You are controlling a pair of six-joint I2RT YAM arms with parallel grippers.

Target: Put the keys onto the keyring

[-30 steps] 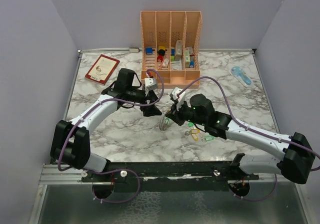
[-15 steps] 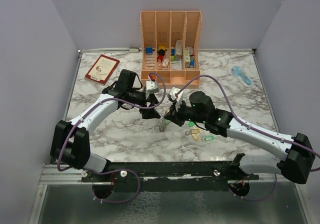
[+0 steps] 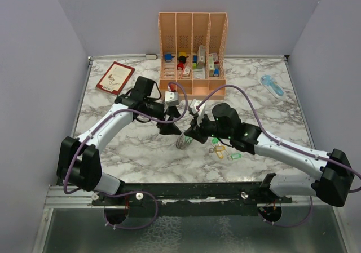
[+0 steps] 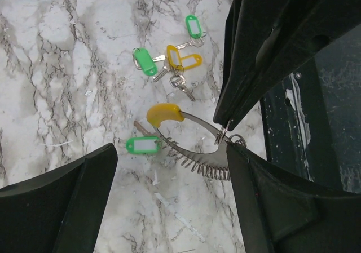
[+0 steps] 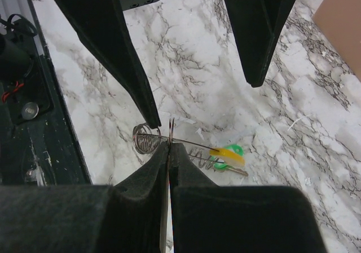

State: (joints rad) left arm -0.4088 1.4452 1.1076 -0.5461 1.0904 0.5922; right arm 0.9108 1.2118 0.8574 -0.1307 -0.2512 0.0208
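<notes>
The keyring (image 4: 194, 124) is a thin silver loop with a yellow sleeve (image 4: 164, 113) and a coiled spring section, held above the marble; it also shows in the top view (image 3: 181, 142). My right gripper (image 5: 169, 146) is shut on the keyring's small ring end (image 5: 171, 130); in the top view it (image 3: 189, 134) sits just right of the loop. My left gripper (image 4: 169, 149) is open and straddles the loop from above, not touching it (image 3: 170, 128). One green key (image 4: 142, 145) lies at the loop. Several green and yellow keys (image 4: 176, 58) lie loose beyond it (image 3: 221, 149).
An orange slotted organiser (image 3: 193, 53) with small blocks stands at the back. A red book (image 3: 115, 77) lies back left, a light blue tool (image 3: 272, 85) back right. The table's dark front rail (image 4: 293, 123) is in front of the keyring.
Both grippers have crept a little toward the near edge. The keyring has shifted slightly left with the right gripper. The left gripper stays open.
</notes>
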